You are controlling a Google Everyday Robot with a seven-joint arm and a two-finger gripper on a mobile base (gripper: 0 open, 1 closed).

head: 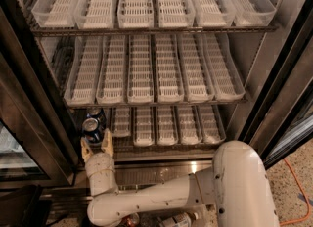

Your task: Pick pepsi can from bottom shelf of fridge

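Observation:
The fridge point(281, 99) stands open with three racks of white slotted trays. On the bottom shelf point(166, 145), at its far left, the pepsi can point(92, 128) stands upright, dark blue with a silver top. A second dark can point(97, 114) sits right behind it. My gripper point(96, 143) is directly in front of the pepsi can at the shelf's front edge. It is open, and its tan fingertips point(107, 140) flank the can's lower part. The white arm point(161, 196) reaches in from the lower right.
White lane trays point(166, 123) fill the remainder of the bottom shelf to the right of the cans. The black door frame point(34, 118) stands close on the left. The ribbed steel base point(161, 172) runs under the shelf. Small drinks point(176, 219) lie below the arm.

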